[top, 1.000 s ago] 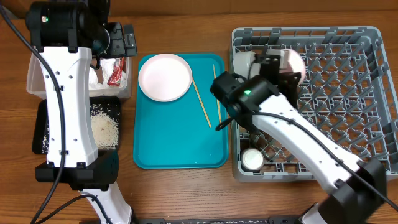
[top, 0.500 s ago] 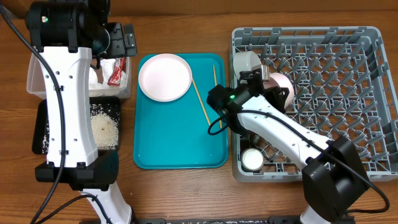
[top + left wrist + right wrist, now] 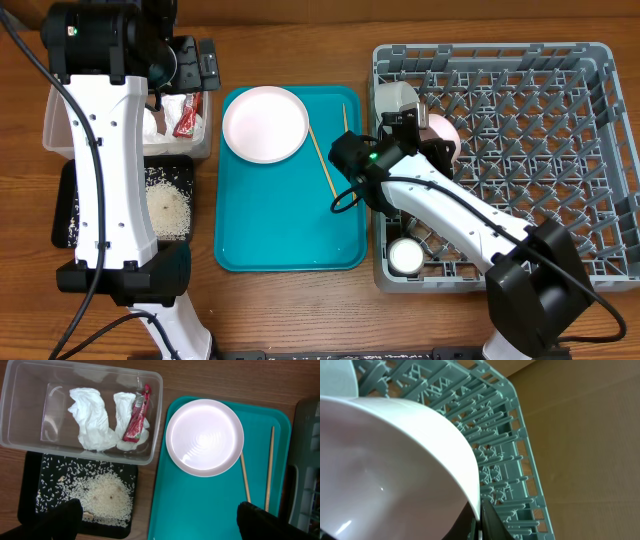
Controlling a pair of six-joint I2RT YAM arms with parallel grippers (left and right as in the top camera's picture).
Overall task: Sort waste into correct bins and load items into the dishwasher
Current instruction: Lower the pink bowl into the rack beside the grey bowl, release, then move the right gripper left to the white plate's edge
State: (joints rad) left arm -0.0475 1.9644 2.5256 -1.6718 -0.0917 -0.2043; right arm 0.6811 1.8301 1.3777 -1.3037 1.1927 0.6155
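Wooden table (image 3: 300,310), bare at the front.

Grey dish rack (image 3: 560,120) on the right, mostly unfilled pegs. A white bowl (image 3: 395,97) sits in its far-left corner and a small cup (image 3: 406,256) in the near-left one.

Teal tray (image 3: 280,220) just beside the rack's left wall. It carries a round plate (image 3: 265,123) and two chopsticks (image 3: 323,165).

Clear tub (image 3: 30,380) at the far left holds crumpled napkins (image 3: 90,417) and a red wrapper (image 3: 136,420). The black tray (image 3: 30,490) in front of it holds scattered rice (image 3: 107,497).

The task's thing in hand is a pale-pink bowl (image 3: 443,130), over the rack's left side near the white bowl. The right fingers (image 3: 487,520) are clamped on its rim; the wrist view shows one finger on each side of the edge, but the depth of the pinch is hard to judge. Whether it touches the pegs I cannot tell.

The left fingers (image 3: 60,520) are spread wide, holding nothing, hovering above tub and tray.

Handling: the bowl looks rigid, glossy, probably slick and chippable. A rim pinch suits it; lower it gently between pegs and tilt it so it leans. Chopsticks: light, thin, best taken mid-length.
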